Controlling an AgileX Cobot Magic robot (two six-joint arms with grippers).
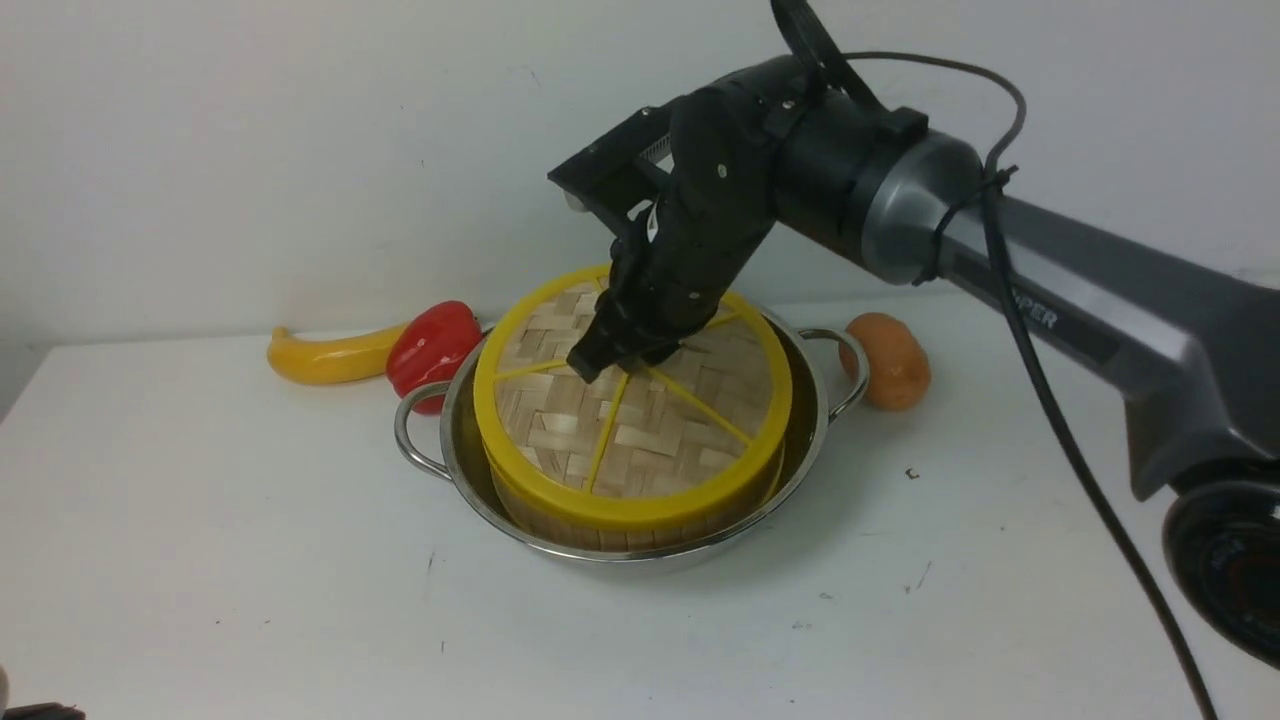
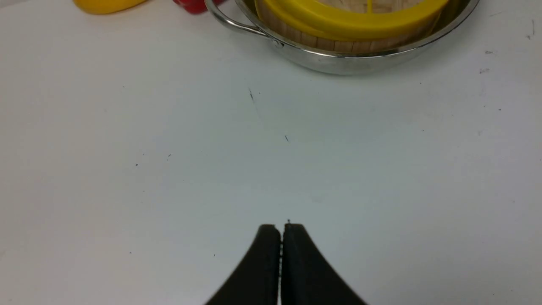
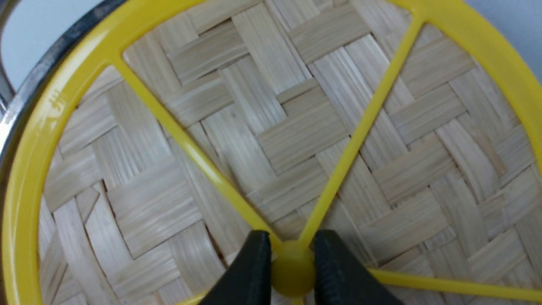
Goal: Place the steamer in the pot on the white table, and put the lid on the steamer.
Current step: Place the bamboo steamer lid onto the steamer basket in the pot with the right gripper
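— Left wrist view first: how does the left pincer (image 2: 281,231) stand?
— Its two black fingers are pressed together with nothing between them. It is high over the bare white surface (image 2: 127,148), on the near side of the pot (image 2: 351,63) and well apart from it.
— And going across from the pot's left?
— A yellow banana (image 1: 325,355) lies furthest out, behind and to the left of the pot. A red pepper (image 1: 432,345) sits between the banana and the pot, just beside the pot's left handle.
— The pot itself?
— It stands on the surface. The steamer (image 1: 560,530) is inside it, and only a band of its vertical bamboo strips shows above the steel rim.
— Where is the lid?
— The lid (image 1: 660,440) lies on top of the steamer, within the pot's ring, and covers it whole. In the left wrist view a second yellow rim shows under it on one side, so I cannot tell whether it sits quite flush.
— The right pincer?
— The right pincer (image 3: 292,239) hangs over the pot's middle. It is clamped on the lid's small yellow knob (image 3: 292,273), with one black finger on either side, where the spokes meet.
— Anything right of the pot?
— An orange-brown potato (image 1: 890,362) lies just behind the right handle. I cannot tell whether they touch.
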